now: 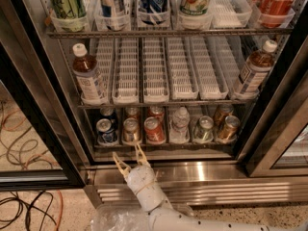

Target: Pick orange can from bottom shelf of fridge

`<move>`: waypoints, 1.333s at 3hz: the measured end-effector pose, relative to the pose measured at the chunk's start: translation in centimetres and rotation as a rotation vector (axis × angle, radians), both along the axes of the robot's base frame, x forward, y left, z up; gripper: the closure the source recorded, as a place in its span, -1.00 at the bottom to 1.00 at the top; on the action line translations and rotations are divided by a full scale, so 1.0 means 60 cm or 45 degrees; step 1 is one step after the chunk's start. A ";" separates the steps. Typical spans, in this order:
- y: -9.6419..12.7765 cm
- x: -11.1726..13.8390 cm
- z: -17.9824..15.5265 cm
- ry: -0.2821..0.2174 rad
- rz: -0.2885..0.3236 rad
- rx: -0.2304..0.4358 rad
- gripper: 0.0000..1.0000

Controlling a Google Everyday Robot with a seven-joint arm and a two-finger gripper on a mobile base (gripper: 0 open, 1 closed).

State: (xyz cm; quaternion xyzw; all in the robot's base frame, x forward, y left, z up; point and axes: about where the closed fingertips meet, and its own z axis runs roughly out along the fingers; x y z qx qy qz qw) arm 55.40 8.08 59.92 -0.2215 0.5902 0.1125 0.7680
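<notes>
The orange can point(130, 129), dull orange-brown with a silver top, stands at the front of the bottom shelf point(163, 146) of the fridge point(202, 171), between a blue can point(105, 131) and a brighter red-orange can point(154, 130). My gripper point(128, 156) is open and empty. It sits just below the shelf's front edge, in front of the steel sill, with its fingertips pointing up toward the orange can and not touching it.
On the same shelf stand a clear water bottle point(179, 124), a green-silver can point(204, 129) and a tilted bronze-gold can point(227, 128). The rack above holds long white slotted trays point(156, 69) and two tea bottles point(89, 81). Black door frames flank the opening. Cables point(19, 143) lie on the floor at left.
</notes>
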 end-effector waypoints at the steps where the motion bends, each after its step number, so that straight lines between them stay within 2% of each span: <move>1: 0.000 0.000 0.000 0.000 0.000 0.000 -0.48; 3: -0.003 0.021 -0.003 0.007 -0.020 0.007 -0.50; 4: -0.013 0.042 0.006 -0.012 -0.054 0.028 -0.50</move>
